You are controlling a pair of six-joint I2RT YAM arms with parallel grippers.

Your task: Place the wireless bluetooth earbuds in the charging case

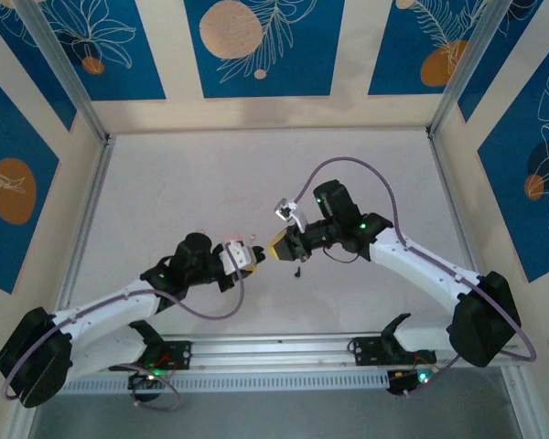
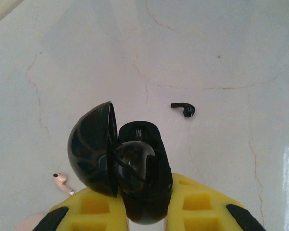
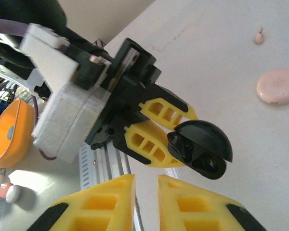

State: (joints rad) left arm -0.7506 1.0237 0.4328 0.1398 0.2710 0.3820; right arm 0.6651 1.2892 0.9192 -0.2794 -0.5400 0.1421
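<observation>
— Low in the left wrist view, what are you holding?
— My left gripper (image 2: pixel 144 195) is clenched on the charging case (image 2: pixel 139 163). Its lid is swung open toward frame left.
— And the earbuds?
— One black earbud is already in the case; the other lies on the table (image 2: pixel 221 43). The loose black earbud (image 2: pixel 183 109) sits up and to the right of the charging case, clear of it. Its long axis runs roughly across the frame, with the stem end toward the left. The pale earbud (image 2: pixel 62 182) is at lower left, just beyond the open lid.
— Which arm goes for one?
— The right, I reckon. In the overhead view the loose black earbud lies just below the right gripper, and the left gripper is busy with the charging case. My right gripper (image 3: pixel 146 185) has its fingers drawn nearly together with nothing between them. I'd have to spread them first, then turn the wrist so they close across that stem rather than along it.
</observation>
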